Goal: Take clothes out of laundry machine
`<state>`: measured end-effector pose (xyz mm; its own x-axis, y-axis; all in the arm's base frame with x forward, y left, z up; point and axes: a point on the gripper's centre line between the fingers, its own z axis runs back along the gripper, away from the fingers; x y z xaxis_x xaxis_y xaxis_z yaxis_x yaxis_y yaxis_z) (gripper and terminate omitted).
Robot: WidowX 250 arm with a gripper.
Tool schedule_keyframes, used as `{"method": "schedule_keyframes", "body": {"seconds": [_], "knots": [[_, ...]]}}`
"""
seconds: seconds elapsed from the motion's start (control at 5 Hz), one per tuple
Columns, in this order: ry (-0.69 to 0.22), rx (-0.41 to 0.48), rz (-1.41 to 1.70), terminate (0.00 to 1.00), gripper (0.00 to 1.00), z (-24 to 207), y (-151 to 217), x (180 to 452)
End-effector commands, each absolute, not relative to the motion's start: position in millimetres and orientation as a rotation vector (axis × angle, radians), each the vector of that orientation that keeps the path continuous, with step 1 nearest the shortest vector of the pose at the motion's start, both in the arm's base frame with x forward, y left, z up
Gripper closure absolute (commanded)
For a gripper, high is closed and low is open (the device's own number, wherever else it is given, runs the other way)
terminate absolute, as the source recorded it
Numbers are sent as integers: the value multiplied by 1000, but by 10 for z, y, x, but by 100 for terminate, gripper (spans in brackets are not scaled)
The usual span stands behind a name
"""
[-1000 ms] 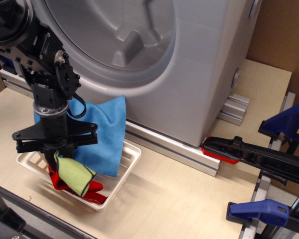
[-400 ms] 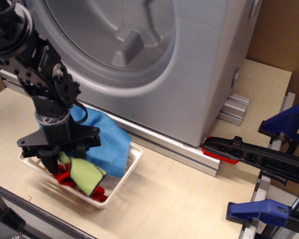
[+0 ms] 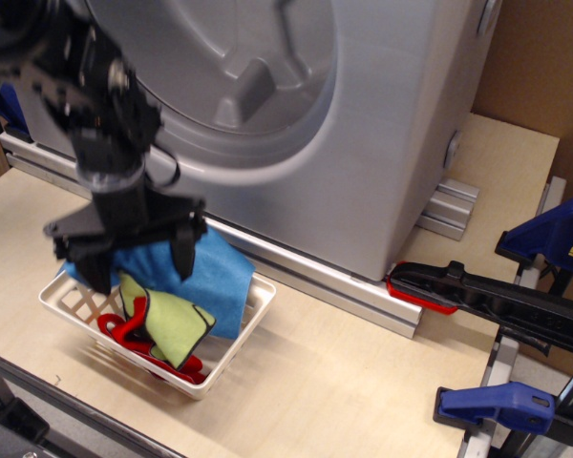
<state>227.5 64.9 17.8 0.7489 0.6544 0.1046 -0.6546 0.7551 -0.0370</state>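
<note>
The laundry machine [image 3: 382, 124] is a silver-grey box with a big round front opening and a moulded grey drum [image 3: 229, 67]. In front of it a white lattice basket [image 3: 253, 310] holds the clothes. The blue cloth [image 3: 220, 281] drapes over its back rim, the yellow-green cloth [image 3: 175, 327] lies on top, and the red cloth [image 3: 124, 331] is beneath. My gripper [image 3: 141, 275] hangs just above the basket's left half. It is open and holds nothing. One finger [image 3: 97, 272] is at the left and the other at the right, above the blue cloth.
An aluminium rail [image 3: 325, 279] runs along the washer's base. A black clamp bar with a red pad [image 3: 477, 298] and blue clamps [image 3: 552, 239] [image 3: 497, 403] stand at the right. Cardboard [image 3: 544, 57] is behind. The table's front edge is close below the basket.
The gripper has risen and shifted slightly right, away from the yellow-green cloth. That cloth now lies in the basket. The blue cloth has slumped lower into the basket.
</note>
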Motion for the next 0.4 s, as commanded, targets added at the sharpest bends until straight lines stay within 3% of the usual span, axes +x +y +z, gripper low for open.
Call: {"method": "schedule_keyframes", "body": {"seconds": [0.0,0.2], "knots": [[-150,22,778,0,0,912,649,2284],[-150,22,778,100,0,912,649,2284]]}}
